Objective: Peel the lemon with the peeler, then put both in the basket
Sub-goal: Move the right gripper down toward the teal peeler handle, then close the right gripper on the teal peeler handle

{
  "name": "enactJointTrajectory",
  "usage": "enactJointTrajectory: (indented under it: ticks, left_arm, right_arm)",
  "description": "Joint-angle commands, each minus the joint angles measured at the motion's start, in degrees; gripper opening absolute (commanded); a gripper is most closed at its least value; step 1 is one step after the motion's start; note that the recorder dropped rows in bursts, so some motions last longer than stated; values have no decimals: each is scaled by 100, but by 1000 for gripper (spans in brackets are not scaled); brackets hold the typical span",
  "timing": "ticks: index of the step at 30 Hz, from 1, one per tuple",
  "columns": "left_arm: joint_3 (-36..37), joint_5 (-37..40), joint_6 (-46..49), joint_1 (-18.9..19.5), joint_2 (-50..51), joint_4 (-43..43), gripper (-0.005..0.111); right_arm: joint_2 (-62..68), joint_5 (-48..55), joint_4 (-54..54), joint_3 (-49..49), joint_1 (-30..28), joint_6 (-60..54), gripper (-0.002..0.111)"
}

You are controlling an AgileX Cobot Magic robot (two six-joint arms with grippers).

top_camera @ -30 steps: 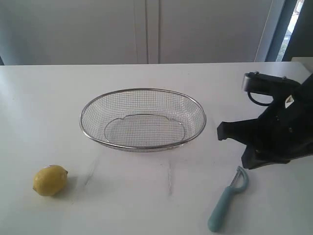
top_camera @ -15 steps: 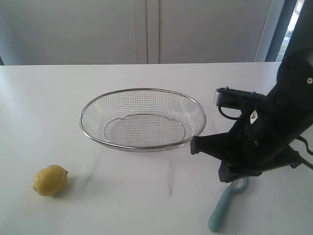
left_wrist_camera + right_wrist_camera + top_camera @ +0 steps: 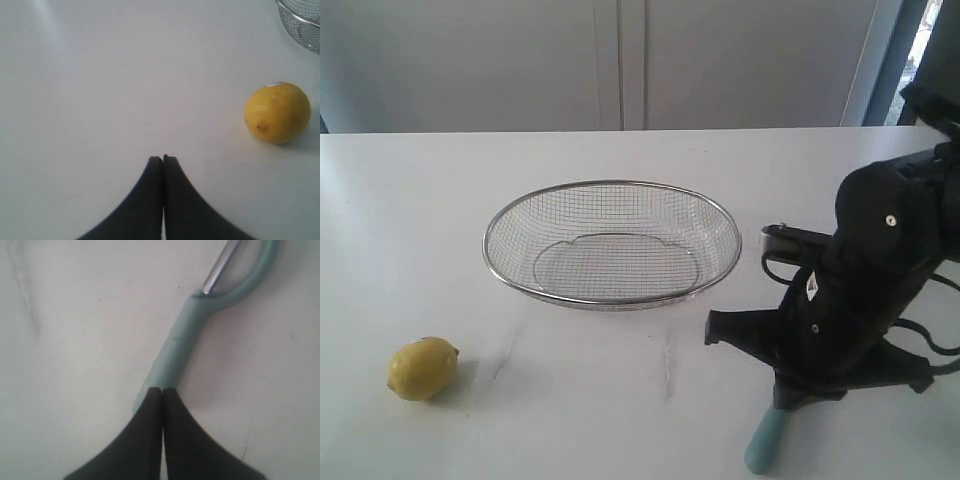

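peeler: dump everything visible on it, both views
The peeler has a light teal handle, matte and plastic-looking, that runs into an oval loop with a shiny metal blade along one side. It lies flat on the white table, right of the basket and nearer the camera. The right claw, shut, sits over the handle's rear; contact cannot be told. In the exterior view the right arm hides all but the handle's end.

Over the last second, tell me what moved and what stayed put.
The right arm swung in from the right edge, leftward and toward the near edge. It now hangs over the peeler and hides the blade head in the exterior view. The right gripper is shut just above the peeler, and nothing was grasped. The peeler, the lemon and the basket lie where they were.
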Motion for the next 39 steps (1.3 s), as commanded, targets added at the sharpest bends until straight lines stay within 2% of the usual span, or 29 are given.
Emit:
enactJointTrajectory:
  ticks: [1,14,26,39]
  left_arm:
    - [42,17,0,6,-25,-16,0]
    - [42,17,0,6,-25,-16,0]
    - [42,17,0,6,-25,-16,0]
    - [42,17,0,6,-25,-16,0]
  right_arm:
    - [-2,-60,-208,66,7,653,0]
    - [53,-482,-218,300,7,1229,40]
    - [425,-1355,-58,532,7,1585,42]
    - [729,-1395,-83,532,7,1585,42]
